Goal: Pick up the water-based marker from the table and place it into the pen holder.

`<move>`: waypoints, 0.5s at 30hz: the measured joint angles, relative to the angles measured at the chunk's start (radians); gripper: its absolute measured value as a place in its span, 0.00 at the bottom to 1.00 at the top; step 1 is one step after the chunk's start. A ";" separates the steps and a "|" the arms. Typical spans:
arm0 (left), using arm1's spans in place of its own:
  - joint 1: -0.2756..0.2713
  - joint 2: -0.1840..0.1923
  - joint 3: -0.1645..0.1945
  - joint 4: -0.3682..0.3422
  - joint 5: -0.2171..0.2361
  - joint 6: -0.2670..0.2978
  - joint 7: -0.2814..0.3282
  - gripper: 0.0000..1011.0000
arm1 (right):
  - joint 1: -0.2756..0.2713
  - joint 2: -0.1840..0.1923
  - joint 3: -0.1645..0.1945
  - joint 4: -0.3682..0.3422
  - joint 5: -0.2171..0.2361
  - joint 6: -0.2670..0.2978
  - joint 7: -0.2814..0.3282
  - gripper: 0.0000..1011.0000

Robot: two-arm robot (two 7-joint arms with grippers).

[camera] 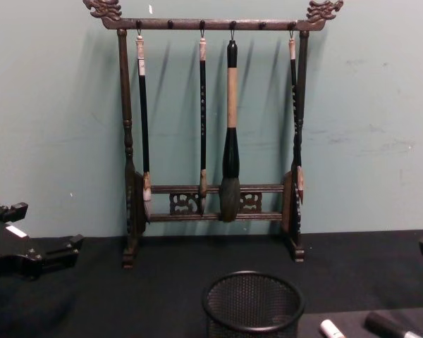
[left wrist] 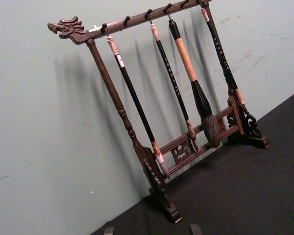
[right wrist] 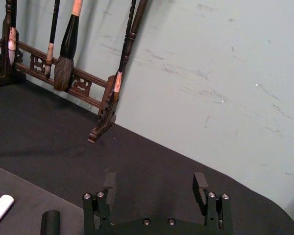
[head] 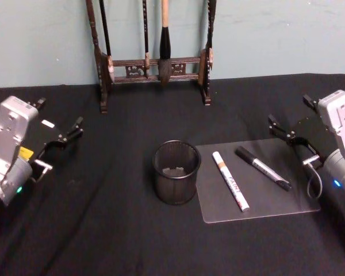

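Clear mat (head: 282, 201) on black tablecloth (head: 103, 230) — teal wall (head: 276, 34) behind; left end effector (head: 60, 144), right end effector (head: 287, 109) wide.

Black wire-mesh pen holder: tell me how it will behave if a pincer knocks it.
The round black wire-mesh pen holder is probably light, being open mesh, so a knock may slide it. Standing upright and wide, it seems unlikely to tip.
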 joint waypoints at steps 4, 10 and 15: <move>0.000 0.000 0.000 0.000 0.000 0.000 0.000 0.99 | 0.000 0.000 0.000 0.000 0.000 0.000 0.000 0.99; 0.000 0.000 0.000 0.000 0.000 0.000 0.000 0.99 | 0.000 0.000 0.000 0.000 0.000 0.000 0.000 0.99; 0.000 0.000 0.000 0.000 0.000 0.000 0.000 0.99 | 0.000 0.000 0.000 0.000 0.000 0.000 0.000 0.99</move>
